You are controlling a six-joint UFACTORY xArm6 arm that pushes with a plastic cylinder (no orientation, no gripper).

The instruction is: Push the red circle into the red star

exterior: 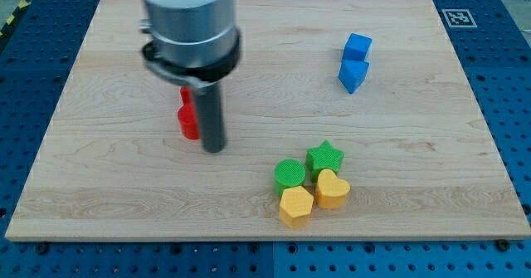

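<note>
Two red blocks (187, 116) stand close together left of the board's middle, one above the other in the view. The rod hides much of them, so I cannot tell which is the circle and which the star. My tip (214, 148) rests on the board just right of and slightly below the lower red block, close beside it. The arm's grey body (189, 21) covers the board's upper left.
Two blue blocks (355, 60) sit together at the upper right. At the lower middle, a green circle (289, 173), a green star (325, 156), a yellow hexagon (296, 205) and a yellow heart (333, 189) form a cluster. The wooden board (99, 187) lies on a blue perforated table.
</note>
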